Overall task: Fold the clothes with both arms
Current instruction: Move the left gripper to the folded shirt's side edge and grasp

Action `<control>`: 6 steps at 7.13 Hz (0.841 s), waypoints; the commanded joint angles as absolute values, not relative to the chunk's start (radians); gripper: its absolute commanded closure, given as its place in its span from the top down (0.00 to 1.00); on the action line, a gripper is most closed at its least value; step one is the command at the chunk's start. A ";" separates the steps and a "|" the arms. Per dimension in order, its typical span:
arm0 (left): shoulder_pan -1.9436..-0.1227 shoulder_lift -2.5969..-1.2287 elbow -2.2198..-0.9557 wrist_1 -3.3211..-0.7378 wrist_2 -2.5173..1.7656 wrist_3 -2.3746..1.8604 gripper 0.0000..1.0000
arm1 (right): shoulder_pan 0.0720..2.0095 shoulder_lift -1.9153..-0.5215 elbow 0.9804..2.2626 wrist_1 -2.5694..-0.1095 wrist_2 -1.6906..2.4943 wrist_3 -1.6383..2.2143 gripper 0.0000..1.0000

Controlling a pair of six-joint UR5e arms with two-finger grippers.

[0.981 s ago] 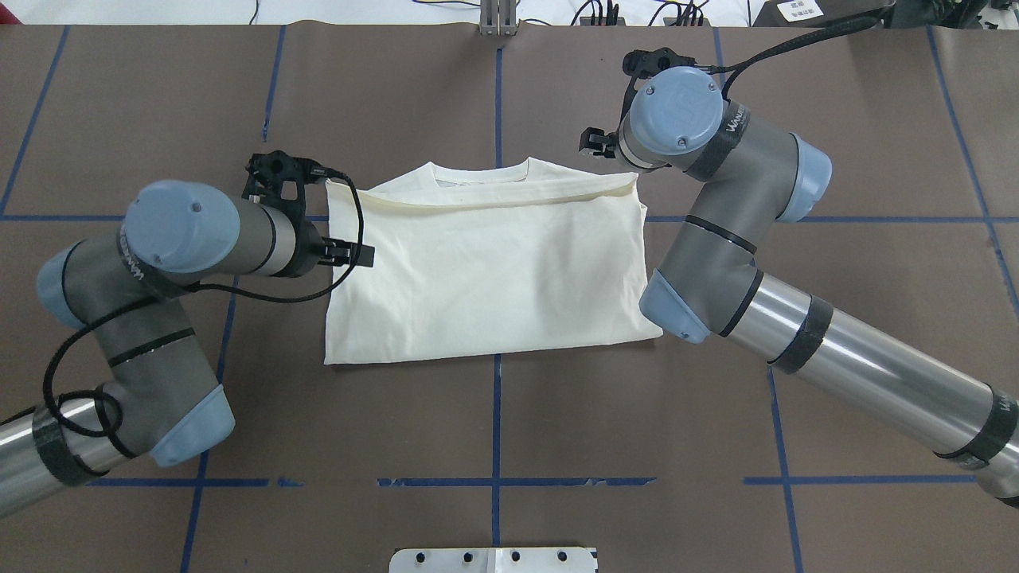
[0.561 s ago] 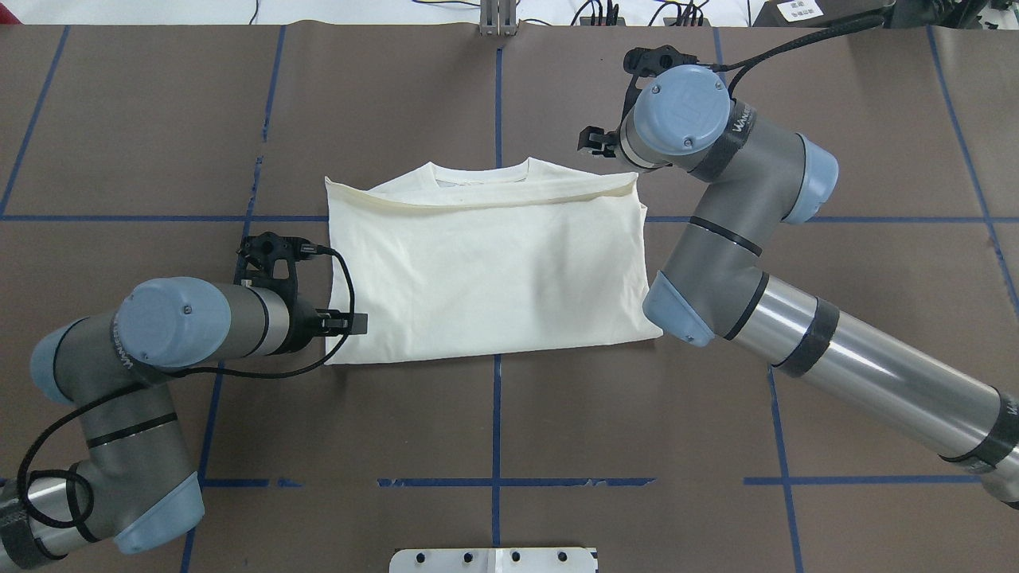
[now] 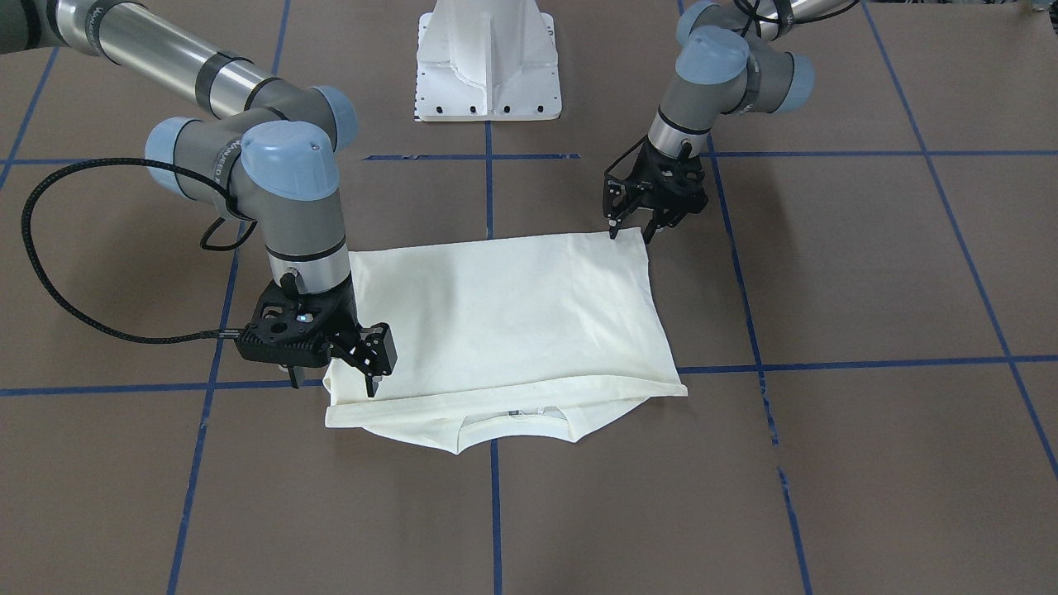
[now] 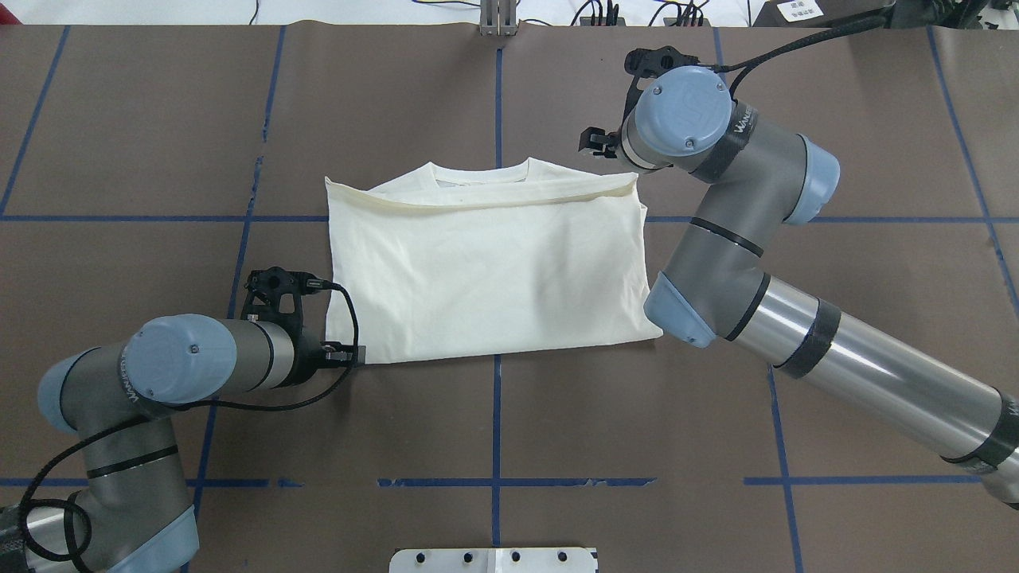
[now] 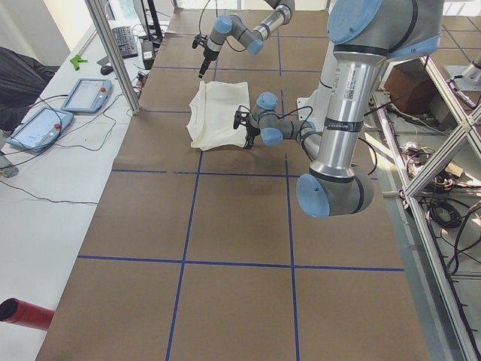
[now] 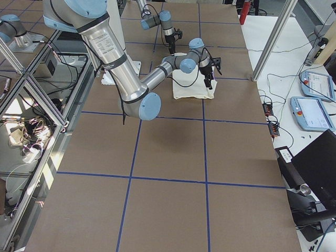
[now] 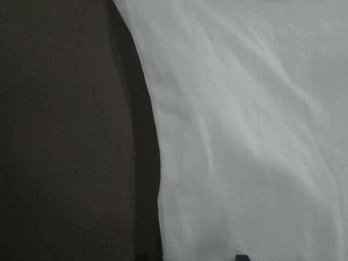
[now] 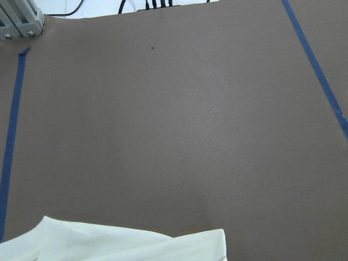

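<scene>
Folded T-shirt (image 4: 486, 270), left fingers (image 3: 612, 225) at corner, right fingers (image 3: 373, 380) diagonally opposite

Left arm (image 3: 712, 78), right arm (image 3: 291, 211) (fingers (image 3: 611, 221) apart)

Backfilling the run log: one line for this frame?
shirt: folded, flat | left gripper: open, near-left corner | right gripper: open, far-right corner
</scene>
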State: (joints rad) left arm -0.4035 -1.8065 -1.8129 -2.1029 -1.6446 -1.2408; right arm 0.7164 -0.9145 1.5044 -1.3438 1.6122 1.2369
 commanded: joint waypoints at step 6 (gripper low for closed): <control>-0.406 -1.741 -1.888 -2.095 -1.626 -1.224 0.00 | 0.715 -0.917 1.503 -1.344 1.612 1.232 1.00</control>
State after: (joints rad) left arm -0.3984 -1.7791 -1.8535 -2.0982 -1.6261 -1.2342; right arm 0.7154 -0.9173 1.5033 -1.3438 1.6122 1.2319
